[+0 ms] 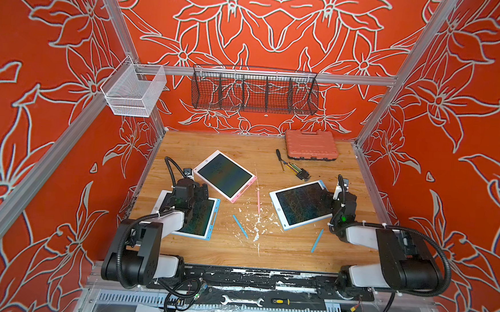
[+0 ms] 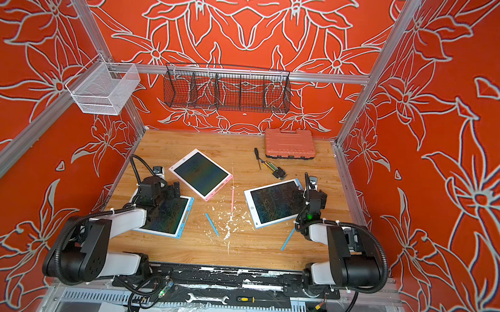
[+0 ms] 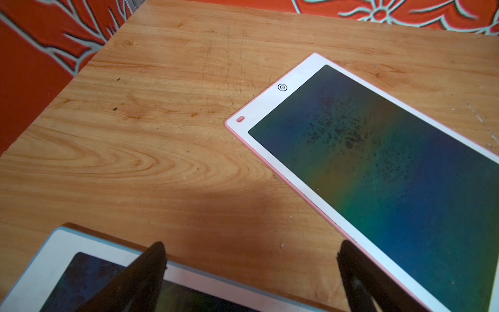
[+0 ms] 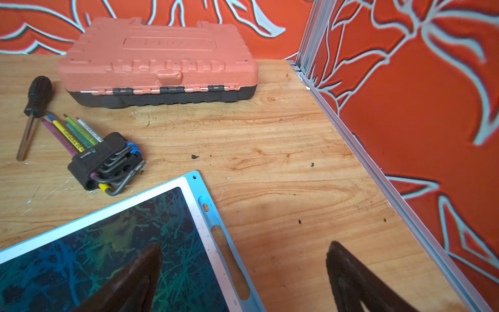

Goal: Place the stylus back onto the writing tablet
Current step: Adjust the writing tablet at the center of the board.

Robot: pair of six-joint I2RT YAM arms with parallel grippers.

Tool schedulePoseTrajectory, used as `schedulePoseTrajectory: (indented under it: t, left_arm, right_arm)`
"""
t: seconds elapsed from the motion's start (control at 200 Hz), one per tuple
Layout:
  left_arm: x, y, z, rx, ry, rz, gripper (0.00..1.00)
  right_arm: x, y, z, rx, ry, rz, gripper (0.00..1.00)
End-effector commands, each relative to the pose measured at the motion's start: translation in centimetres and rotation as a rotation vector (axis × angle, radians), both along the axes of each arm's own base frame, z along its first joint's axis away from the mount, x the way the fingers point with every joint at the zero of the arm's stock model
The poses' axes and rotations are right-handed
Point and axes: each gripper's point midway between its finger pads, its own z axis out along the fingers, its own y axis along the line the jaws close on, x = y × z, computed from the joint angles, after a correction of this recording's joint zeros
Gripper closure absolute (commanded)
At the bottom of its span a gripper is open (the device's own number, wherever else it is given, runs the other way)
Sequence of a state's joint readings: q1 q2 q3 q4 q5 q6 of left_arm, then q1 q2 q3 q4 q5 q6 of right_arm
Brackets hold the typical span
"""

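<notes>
Three writing tablets lie on the wooden table: a pink-framed tablet (image 1: 225,176) (image 3: 378,167) at the middle back, a blue-framed tablet (image 1: 200,219) (image 3: 62,259) at the left and a blue-framed tablet (image 1: 299,204) (image 4: 108,243) at the right. A pink stylus (image 1: 258,201) (image 2: 232,200) lies loose between the tablets. One blue stylus (image 1: 240,226) lies in front of it, and another blue stylus (image 1: 317,241) lies near the right tablet's front corner. My left gripper (image 1: 192,187) (image 3: 249,251) hovers open over the left tablet's far edge. Over the right tablet's slotted edge my right gripper (image 4: 244,251) (image 1: 340,196) hangs open, holding nothing.
An orange tool case (image 1: 310,145) (image 4: 159,56) stands at the back right, with a screwdriver (image 4: 32,113) and a hex key set (image 4: 102,159) in front of it. White crumbs (image 1: 256,222) litter the table's middle. A wire basket hangs on the back rail.
</notes>
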State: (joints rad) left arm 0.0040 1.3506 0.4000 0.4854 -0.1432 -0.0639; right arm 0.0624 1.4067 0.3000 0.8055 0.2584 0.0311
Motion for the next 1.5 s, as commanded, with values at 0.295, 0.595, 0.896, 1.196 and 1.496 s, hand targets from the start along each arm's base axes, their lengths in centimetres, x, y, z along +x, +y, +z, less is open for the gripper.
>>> schedulePoseTrajectory:
  t: [0.295,0.595,0.896,1.196,1.496]
  left_arm:
    - [0.2,0.1,0.5,0.007,-0.017,-0.005,0.03]
    - [0.2,0.0,0.5,0.007,-0.018,-0.005,0.03]
    - [0.3,0.0,0.6,0.007,-0.02,-0.006,0.03]
    - [0.2,-0.2,1.6,0.005,-0.018,-0.02,0.03]
    - [-1.4,-0.5,4.1,-0.032,0.046,-0.016,0.03]
  right_arm:
    - [0.2,-0.2,0.5,-0.001,-0.021,-0.018,0.03]
    - [0.2,-0.2,0.5,-0.002,-0.019,-0.018,0.03]
    - [0.2,-0.2,0.5,-0.001,-0.021,-0.019,0.03]
    - [0.3,0.1,1.7,-0.001,0.009,-0.005,0.03]
    - [-1.5,-0.5,4.0,0.027,0.07,-0.049,0.03]
